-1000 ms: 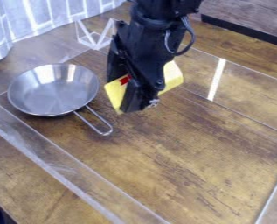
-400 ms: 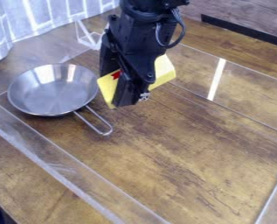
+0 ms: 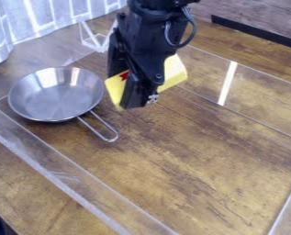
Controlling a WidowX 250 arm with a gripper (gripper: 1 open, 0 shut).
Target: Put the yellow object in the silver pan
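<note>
a single camera view looks down on a wooden surface (image 3: 209, 174) under a clear, glossy sheet. a black robot arm comes in from twelve o'clock, and its tool (image 3: 137, 92) is pressed together on the yellow object (image 3: 167, 75), a small yellow block seen poking out at both sides of the black fingers. the block is held clear of the surface, just above centre of the view, tilted with its lower end toward eight o'clock. a speck of red shows near that lower end; the label cannot be read. the silver pan (image 3: 52, 93), round, shallow and shiny, lies at nine o'clock from the tool, near it but apart, and nothing is seen inside it. its thin wire-loop handle (image 3: 100, 127) points toward five o'clock, ending below the tool. the carrying step is judged to be in hand: the block is gripped and lifted but not yet over the pan. the next move would call for a shift toward nine o'clock until the block hangs above the pan's bowl, clear of the rim and handle, then lowering before release.
</note>
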